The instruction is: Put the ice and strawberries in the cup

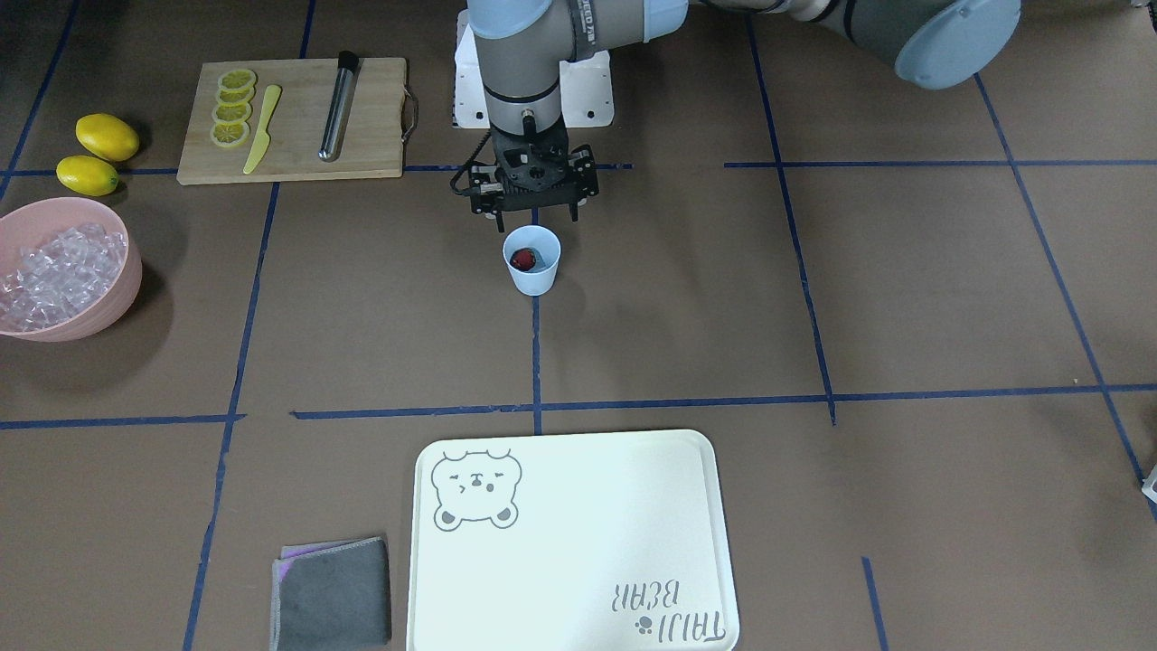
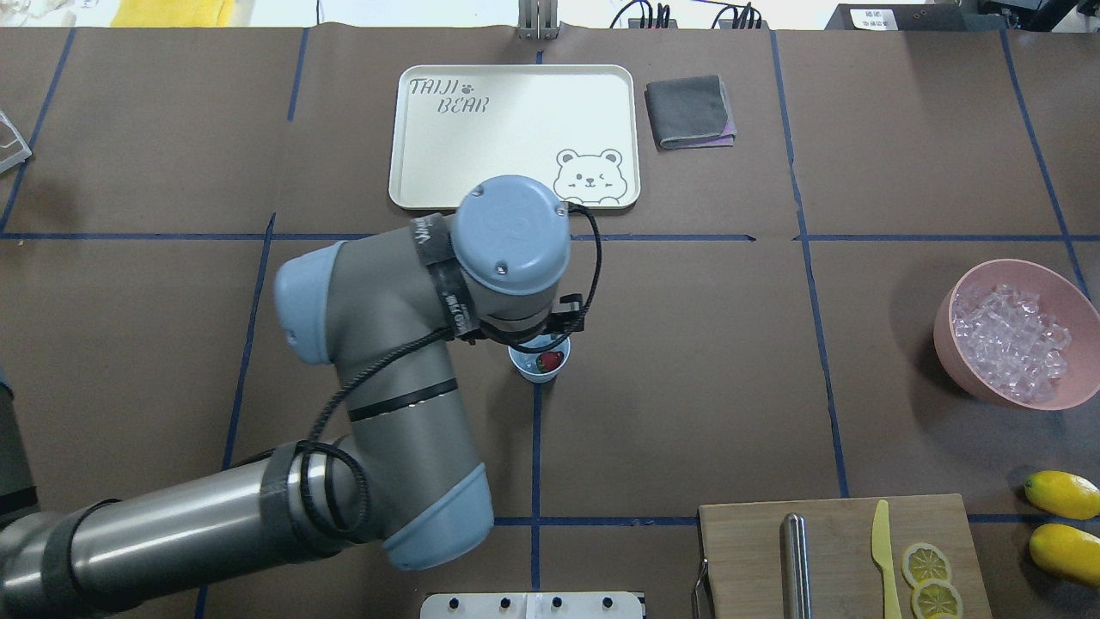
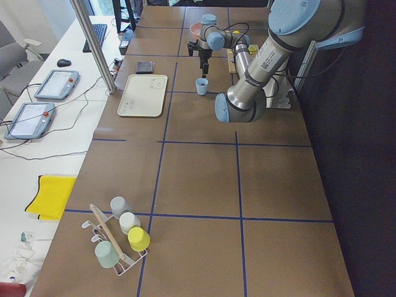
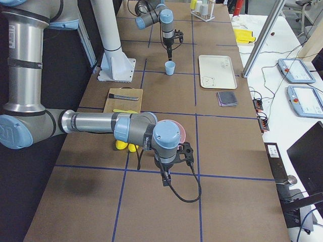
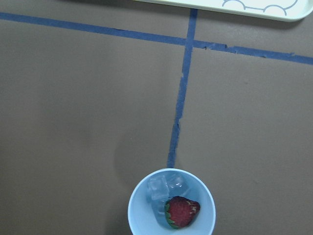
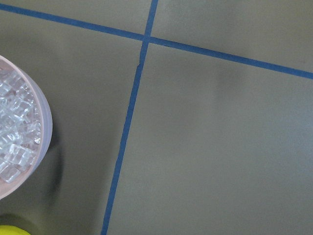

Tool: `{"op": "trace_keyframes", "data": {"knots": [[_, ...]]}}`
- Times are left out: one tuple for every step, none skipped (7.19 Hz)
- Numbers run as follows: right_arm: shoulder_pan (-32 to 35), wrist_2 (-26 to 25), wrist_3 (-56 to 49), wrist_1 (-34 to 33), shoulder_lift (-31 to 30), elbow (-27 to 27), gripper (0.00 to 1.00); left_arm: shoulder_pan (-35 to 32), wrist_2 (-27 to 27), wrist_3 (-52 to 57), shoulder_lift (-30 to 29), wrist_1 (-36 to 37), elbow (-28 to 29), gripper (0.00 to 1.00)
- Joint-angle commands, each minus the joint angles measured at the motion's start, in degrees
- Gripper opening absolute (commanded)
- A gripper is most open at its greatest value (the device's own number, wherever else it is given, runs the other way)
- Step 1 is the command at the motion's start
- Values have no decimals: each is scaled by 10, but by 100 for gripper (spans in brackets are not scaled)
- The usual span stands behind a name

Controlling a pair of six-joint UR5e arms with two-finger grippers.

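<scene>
The light blue cup (image 1: 533, 280) stands near the table's middle on a blue tape line. In the left wrist view, a dark red strawberry (image 5: 182, 212) lies in the cup (image 5: 139, 205) on a few clear ice cubes (image 5: 164, 186). My left gripper (image 1: 536, 217) hangs just above the cup on the robot's side, open and empty. More ice (image 1: 54, 271) fills the pink bowl (image 1: 126, 280). My right gripper (image 4: 166, 179) hovers beside that bowl, open. The right wrist view shows only the bowl's edge (image 6: 46, 122), a bit of a lemon and bare table.
Two lemons (image 1: 107, 136) lie behind the bowl. A wooden board (image 1: 294, 117) holds lemon slices, a yellow knife and a metal rod. A white tray (image 1: 569, 542) and a grey cloth (image 1: 333, 592) lie at the operators' side. A cup rack (image 3: 117, 235) stands at the table's left end.
</scene>
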Motion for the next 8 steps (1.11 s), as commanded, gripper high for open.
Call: {"op": "trace_keyframes", "data": {"knots": [[0,0,0,0,-1,-1,99,-71,-81,140,116,3,-105,99],[0,0,0,-1,-1,-1,99,-108,-103,210,159,4,-135,99],[0,0,0,0,-1,-2,99,-152,-128,290,189,5,-149,99],[0,1,0,0,-2,-2,99,-210,-177,377,242,4,-164,99],[0,1,0,-1,-2,-3,99,-279,-219,482,296,4,-173,99],[0,1,0,-1,-2,-3,99,-339,-251,580,344,4,-172,99],[0,2,1,-1,-2,-3,99,-390,-275,657,384,3,-168,99],[0,1,1,-1,-1,-3,99,-433,-295,719,422,1,-163,99]]}}
